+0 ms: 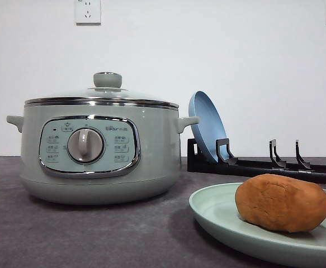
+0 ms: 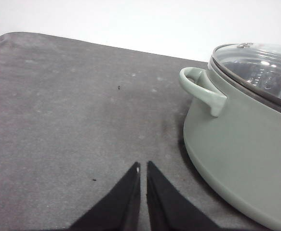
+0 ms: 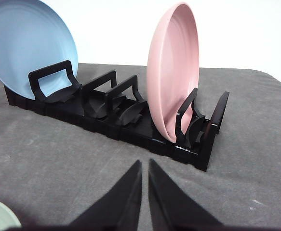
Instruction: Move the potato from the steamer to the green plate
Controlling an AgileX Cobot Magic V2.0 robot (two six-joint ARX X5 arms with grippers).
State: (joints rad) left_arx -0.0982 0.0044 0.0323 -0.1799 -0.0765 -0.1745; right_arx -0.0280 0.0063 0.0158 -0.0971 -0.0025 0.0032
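Observation:
The orange-brown potato (image 1: pixel 282 202) lies on the pale green plate (image 1: pixel 218 215) at the front right of the table. The sage-green steamer (image 1: pixel 98 148) stands left of the plate with its glass lid on. In the left wrist view my left gripper (image 2: pixel 143 167) is shut and empty over the grey mat, beside the steamer (image 2: pixel 246 139) and its side handle (image 2: pixel 203 90). In the right wrist view my right gripper (image 3: pixel 145 164) is shut and empty, facing the plate rack, with a sliver of the green plate (image 3: pixel 0 215) at the corner.
A black plate rack (image 1: pixel 263 164) stands behind the green plate. It holds an upright blue plate (image 1: pixel 207 125) and a pink plate (image 3: pixel 171 72). Bare grey mat (image 2: pixel 73 125) stretches left of the steamer.

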